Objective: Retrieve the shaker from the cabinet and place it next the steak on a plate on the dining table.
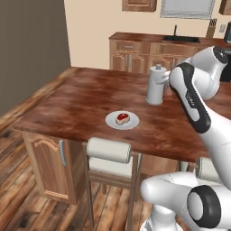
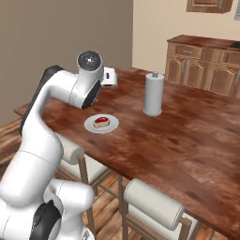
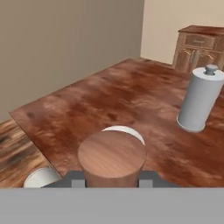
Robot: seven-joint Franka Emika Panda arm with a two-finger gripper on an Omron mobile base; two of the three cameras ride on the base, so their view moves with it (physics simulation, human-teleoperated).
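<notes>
Pincer (image 3: 112, 183) clamped on unlabelled shaker (image 3: 112, 158) up to right of plate (image 3: 131, 131)

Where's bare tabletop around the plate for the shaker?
The dining table is bare all round the plate with the steak. Only the tall white cylinder stands farther back, well apart. The gripper holds the shaker.

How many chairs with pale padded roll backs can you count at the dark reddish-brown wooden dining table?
2. One pale padded chair stands at the dining table's near edge in front of the round white plate; the second chair is further right along the same edge. Others may be hidden.
</notes>
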